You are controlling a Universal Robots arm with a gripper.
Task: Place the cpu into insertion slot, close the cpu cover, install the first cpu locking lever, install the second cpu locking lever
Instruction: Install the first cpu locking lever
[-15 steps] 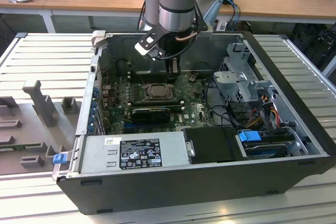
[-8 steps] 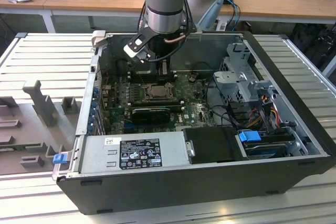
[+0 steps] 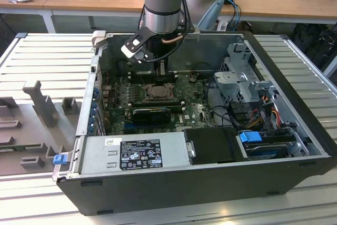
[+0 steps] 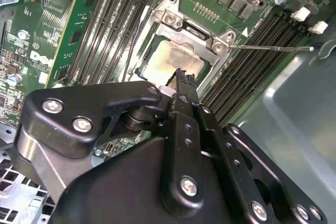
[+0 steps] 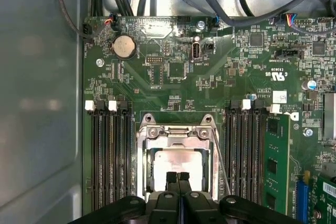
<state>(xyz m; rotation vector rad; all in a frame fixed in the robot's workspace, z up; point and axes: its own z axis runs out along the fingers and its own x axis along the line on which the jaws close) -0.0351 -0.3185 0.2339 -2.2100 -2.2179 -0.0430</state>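
Arm (image 3: 163, 3): reaching down into open case (image 3: 210, 183), over green board (image 5: 173, 93).

Gripper (image 5: 177, 178): fingers pressed together with no gap between them, nothing held. Tips poised over the near edge of the cpu in both wrist views; contact or clearance cannot be told.

Cpu (image 5: 178, 162): pale square, seated flat in slot (image 3: 158, 92), between the two banks of memory slots (image 5: 110, 150).

Cover (image 5: 178, 139): silvery frame lying down over the slot, cpu visible through its window. Seen also in second wrist view (image 4: 181, 30).

Lever (image 4: 273, 48): thin rod running out from the cover's corner across the memory slots in second wrist view; in first wrist view (image 5: 221, 161) just beside the cover's edge. Latched or not: cannot tell.
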